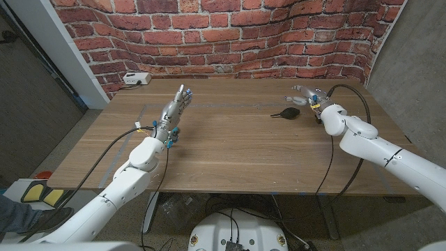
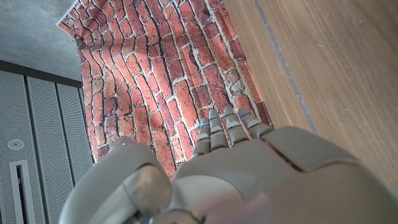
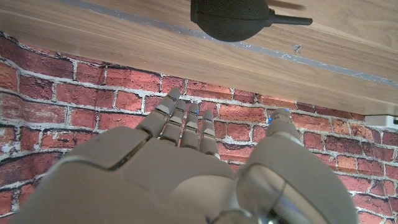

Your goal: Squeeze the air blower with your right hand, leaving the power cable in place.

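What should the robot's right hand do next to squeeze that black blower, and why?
Probably swing the right robot hand a little toward the black air blower and lower it over the bulb. The hand is open and holds nothing, and the blower lies untouched on the table just beside it.

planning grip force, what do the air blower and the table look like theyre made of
Air blower: looks like matte black rubber, dull and without glare, though soft plastic is possible. Table: wood or wood-look laminate, with visible brown grain and a satin finish.
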Action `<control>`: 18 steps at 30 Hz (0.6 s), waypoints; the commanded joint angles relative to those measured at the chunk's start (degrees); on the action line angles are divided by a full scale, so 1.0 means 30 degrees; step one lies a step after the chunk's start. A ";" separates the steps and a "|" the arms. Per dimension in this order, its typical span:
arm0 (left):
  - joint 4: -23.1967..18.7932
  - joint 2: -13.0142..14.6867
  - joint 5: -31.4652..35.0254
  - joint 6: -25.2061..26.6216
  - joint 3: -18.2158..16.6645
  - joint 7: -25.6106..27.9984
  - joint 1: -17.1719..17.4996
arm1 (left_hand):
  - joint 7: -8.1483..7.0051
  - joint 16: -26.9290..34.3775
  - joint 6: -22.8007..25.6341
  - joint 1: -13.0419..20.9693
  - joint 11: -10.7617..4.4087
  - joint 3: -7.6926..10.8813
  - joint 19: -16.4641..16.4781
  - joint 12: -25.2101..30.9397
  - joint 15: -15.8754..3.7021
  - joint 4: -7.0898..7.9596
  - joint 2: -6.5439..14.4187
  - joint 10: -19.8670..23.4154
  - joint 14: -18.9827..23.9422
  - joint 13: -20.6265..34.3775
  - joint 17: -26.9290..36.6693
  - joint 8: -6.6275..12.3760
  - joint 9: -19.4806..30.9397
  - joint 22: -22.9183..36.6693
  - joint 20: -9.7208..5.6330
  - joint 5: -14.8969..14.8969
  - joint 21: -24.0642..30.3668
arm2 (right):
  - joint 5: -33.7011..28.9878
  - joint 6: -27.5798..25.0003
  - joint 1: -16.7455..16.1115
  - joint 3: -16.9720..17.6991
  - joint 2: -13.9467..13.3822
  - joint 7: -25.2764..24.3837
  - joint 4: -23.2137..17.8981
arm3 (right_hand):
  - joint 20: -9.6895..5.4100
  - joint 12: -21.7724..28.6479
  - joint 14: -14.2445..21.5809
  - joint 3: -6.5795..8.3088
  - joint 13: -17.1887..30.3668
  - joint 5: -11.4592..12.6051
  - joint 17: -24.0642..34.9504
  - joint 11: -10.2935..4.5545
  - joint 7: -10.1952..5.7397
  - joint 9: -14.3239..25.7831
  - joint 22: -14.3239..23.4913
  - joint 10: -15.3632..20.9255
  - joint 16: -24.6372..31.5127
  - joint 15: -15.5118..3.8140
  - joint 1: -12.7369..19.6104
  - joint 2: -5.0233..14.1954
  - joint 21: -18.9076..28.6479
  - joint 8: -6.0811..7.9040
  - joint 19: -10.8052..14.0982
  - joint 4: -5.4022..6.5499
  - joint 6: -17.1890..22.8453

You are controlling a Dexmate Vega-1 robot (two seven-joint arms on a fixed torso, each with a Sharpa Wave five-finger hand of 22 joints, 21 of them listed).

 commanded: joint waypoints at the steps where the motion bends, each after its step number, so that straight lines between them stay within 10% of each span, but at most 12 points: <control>1: -0.0032 -0.0155 -0.0334 0.0107 -0.0063 0.0026 0.0155 | -0.0027 -0.0012 0.0151 0.0074 -0.0021 -0.0053 -0.0078 -0.0063 0.0035 -0.0054 0.0106 0.0153 0.0110 0.0055 0.0073 0.0004 0.0046 0.0070 0.0016 -0.0020 -0.0069 | -0.0959 -0.1367 0.0869 -0.0902 -0.0175 0.1907 -0.0294 | -0.0448 -0.0017 -0.0113 0.0137 0.0018 0.0112 0.0050 -0.0096 0.0068 0.0091 0.0045 -0.0123 -0.0023 -0.0014 0.0472 0.0003 -0.0010 -0.0142 -0.0086 -0.0121 -0.0205; 18: -0.0390 0.0162 -0.0287 0.0621 0.0006 -0.0065 0.0126 | 0.0072 -0.0066 0.0028 0.0004 -0.0032 -0.0129 -0.0017 -0.0130 0.0033 0.0009 0.0157 0.0175 0.0117 0.0061 0.0087 -0.0132 0.0050 0.0078 0.0065 -0.0104 -0.0159 | -0.1980 -0.1506 0.1600 -0.1897 -0.0118 0.3510 0.0531 | -0.0540 0.0173 0.0325 0.0400 0.0020 0.0110 0.0040 -0.0376 0.0068 0.0079 0.0037 0.0259 0.0156 -0.0238 0.1457 -0.0282 0.0112 -0.0007 0.0368 -0.0208 -0.0196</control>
